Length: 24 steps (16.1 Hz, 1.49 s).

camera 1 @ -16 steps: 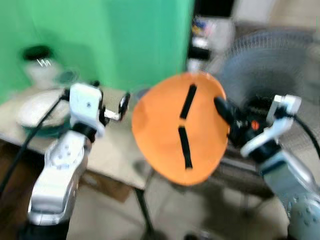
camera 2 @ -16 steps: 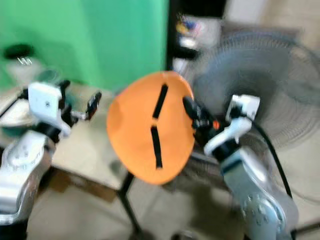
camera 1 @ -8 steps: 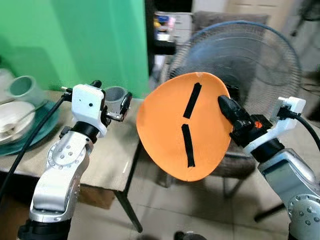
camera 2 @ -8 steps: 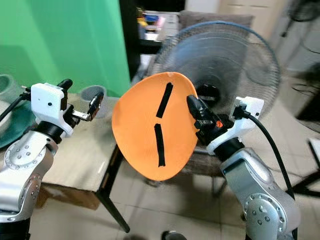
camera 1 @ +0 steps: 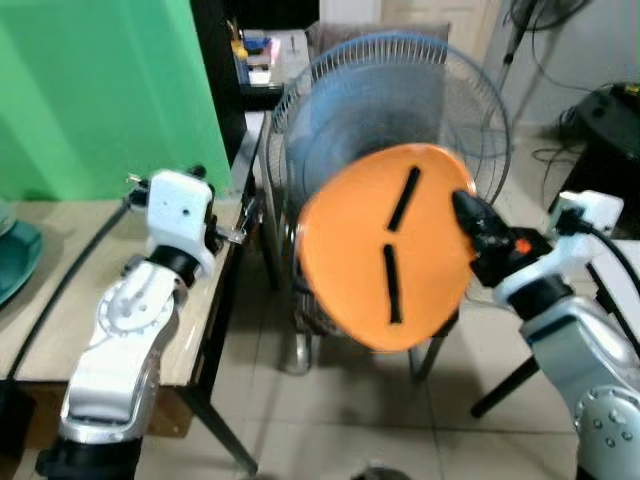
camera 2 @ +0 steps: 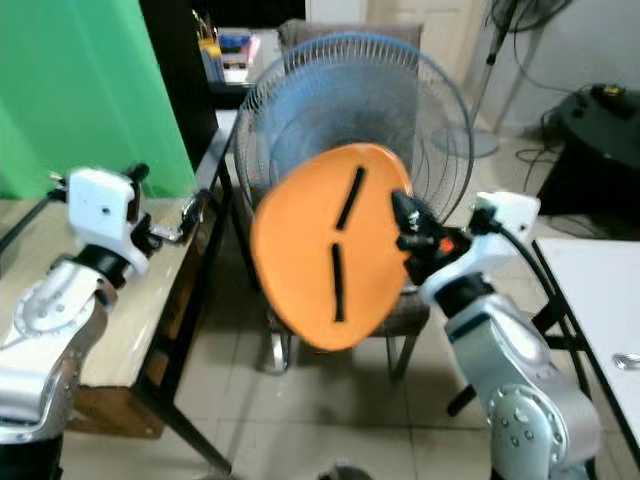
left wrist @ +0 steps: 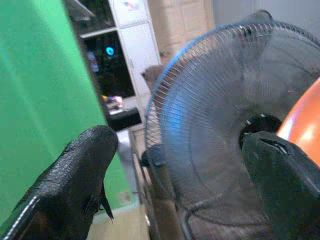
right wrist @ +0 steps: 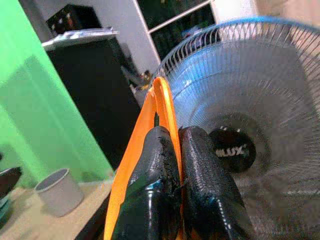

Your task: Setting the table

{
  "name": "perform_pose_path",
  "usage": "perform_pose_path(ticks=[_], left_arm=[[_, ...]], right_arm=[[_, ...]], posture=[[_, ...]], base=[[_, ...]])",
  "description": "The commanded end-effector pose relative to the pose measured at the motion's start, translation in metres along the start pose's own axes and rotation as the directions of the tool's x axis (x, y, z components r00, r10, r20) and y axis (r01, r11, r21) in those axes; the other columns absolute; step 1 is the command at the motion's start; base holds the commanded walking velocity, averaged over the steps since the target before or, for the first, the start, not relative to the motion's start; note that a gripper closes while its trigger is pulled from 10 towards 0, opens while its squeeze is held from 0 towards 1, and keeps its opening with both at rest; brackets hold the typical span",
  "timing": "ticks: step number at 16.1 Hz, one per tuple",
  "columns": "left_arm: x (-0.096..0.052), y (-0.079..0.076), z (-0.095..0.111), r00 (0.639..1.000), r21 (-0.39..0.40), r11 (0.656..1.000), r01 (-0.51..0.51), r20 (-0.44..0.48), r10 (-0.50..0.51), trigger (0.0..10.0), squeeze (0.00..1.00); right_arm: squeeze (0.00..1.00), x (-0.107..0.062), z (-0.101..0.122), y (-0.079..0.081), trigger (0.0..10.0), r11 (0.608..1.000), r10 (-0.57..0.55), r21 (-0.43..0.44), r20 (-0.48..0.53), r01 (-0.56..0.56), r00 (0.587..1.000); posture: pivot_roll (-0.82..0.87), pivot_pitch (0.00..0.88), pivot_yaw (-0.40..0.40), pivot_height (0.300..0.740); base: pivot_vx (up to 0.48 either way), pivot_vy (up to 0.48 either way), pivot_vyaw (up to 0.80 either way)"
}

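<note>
An orange plate with two black strips on its face is held up on edge in mid-air in front of a fan. My right gripper is shut on the plate's right rim; in the right wrist view both fingers pinch the orange rim. My left gripper hovers over the right end of the tan table, left of the plate and apart from it. It is open with nothing in it, its fingers spread wide. The plate's edge shows in the left wrist view.
A large standing fan on a metal base is right behind the plate. A green wall backs the table, and a teal dish's edge lies at far left. A white table corner stands at right. A grey cup sits on the tan table.
The whole view has swung to the right, so the camera moved: the dishes on the tan table have slid out at left and the fan is now central. The plate stays gripped.
</note>
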<state>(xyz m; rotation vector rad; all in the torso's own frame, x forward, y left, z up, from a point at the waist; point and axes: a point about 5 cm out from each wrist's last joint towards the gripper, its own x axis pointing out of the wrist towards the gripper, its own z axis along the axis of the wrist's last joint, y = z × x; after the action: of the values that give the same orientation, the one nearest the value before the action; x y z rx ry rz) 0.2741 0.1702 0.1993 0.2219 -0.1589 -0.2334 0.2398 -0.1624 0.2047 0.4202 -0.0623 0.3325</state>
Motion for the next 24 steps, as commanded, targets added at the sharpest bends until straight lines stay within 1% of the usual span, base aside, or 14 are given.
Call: perform_pose_path(ticks=[1,2,3,5,7,9,12,18,21,22,23,24], left_arm=[[0.001,0.005,-0.001,0.999,0.014,0.999,-0.039,-0.007,0.039,10.0,0.00],[0.001,0.005,-0.001,0.999,0.014,0.999,-0.048,-0.006,0.048,10.0,0.00],[0.001,0.006,-0.001,0.998,0.016,0.997,-0.070,-0.006,0.070,10.0,0.00],[0.001,0.008,-0.003,0.994,0.030,0.994,-0.105,-0.010,0.105,10.0,0.00],[0.001,0.005,-0.005,0.995,0.018,0.995,-0.096,-0.017,0.096,10.0,0.00],[0.001,0.000,-0.006,0.996,0.012,0.997,-0.081,-0.020,0.081,10.0,0.00],[0.001,-0.002,-0.006,0.998,0.024,0.998,-0.065,-0.016,0.066,10.0,0.00],[-0.001,-0.006,-0.009,0.998,0.022,0.998,-0.052,-0.026,0.053,10.0,0.00],[-0.001,-0.005,-0.010,0.998,0.011,0.999,-0.050,-0.032,0.050,10.0,0.00],[0.000,-0.005,-0.011,0.998,0.013,0.999,-0.051,-0.036,0.051,10.0,0.00],[0.000,-0.004,-0.012,0.998,0.019,0.998,-0.053,-0.043,0.054,10.0,0.00],[0.001,-0.005,-0.012,0.997,0.035,0.998,-0.054,-0.044,0.056,10.0,0.00]], right_arm=[[0.00,0.004,0.005,0.010,10.0,0.999,0.031,-0.014,0.042,-0.031,0.999],[0.00,0.004,0.005,0.010,10.0,0.999,0.027,-0.021,0.043,-0.026,0.999],[0.00,0.005,0.004,0.011,10.0,0.999,0.017,-0.046,0.040,-0.015,0.999],[0.00,0.007,0.002,0.011,10.0,0.994,-0.019,-0.103,0.039,0.022,0.999],[0.00,0.008,0.002,0.010,10.0,0.989,-0.058,-0.134,0.063,0.066,0.996],[0.00,0.008,0.000,0.008,10.0,0.987,-0.091,-0.127,0.076,0.100,0.993],[0.00,0.008,-0.003,0.006,10.0,0.985,-0.120,-0.114,0.075,0.128,0.990],[0.00,0.009,-0.008,0.008,10.0,0.986,-0.115,-0.114,0.057,0.121,0.992],[0.00,0.009,-0.010,0.009,10.0,0.986,-0.106,-0.124,0.047,0.111,0.993],[0.00,0.010,-0.011,0.009,10.0,0.987,-0.101,-0.124,0.041,0.106,0.994],[0.00,0.010,-0.012,0.010,10.0,0.986,-0.102,-0.129,0.027,0.104,0.994],[0.00,0.010,-0.013,0.010,10.0,0.986,-0.100,-0.134,0.019,0.102,0.995]], posture=[[0.08,0.000,0.019,0.740],[0.08,0.000,0.017,0.740],[0.08,0.000,0.014,0.740],[0.08,0.000,0.007,0.740],[0.08,0.000,0.002,0.740],[0.07,0.000,0.004,0.740],[0.07,0.000,0.004,0.740],[0.08,0.000,-0.004,0.740],[0.08,0.000,-0.008,0.740],[0.08,0.000,-0.008,0.740],[0.07,0.000,-0.008,0.740],[0.07,0.000,-0.008,0.740]], base=[[0.000,0.000,0.00],[0.000,0.000,0.00],[0.000,0.000,-0.80],[0.000,0.000,0.00],[0.000,0.000,0.00],[0.000,0.000,-0.80],[0.000,0.000,-0.80],[0.000,0.000,-0.80],[0.000,0.000,0.00],[0.000,0.454,0.00],[0.000,0.480,-0.48],[0.000,0.000,-0.80]])
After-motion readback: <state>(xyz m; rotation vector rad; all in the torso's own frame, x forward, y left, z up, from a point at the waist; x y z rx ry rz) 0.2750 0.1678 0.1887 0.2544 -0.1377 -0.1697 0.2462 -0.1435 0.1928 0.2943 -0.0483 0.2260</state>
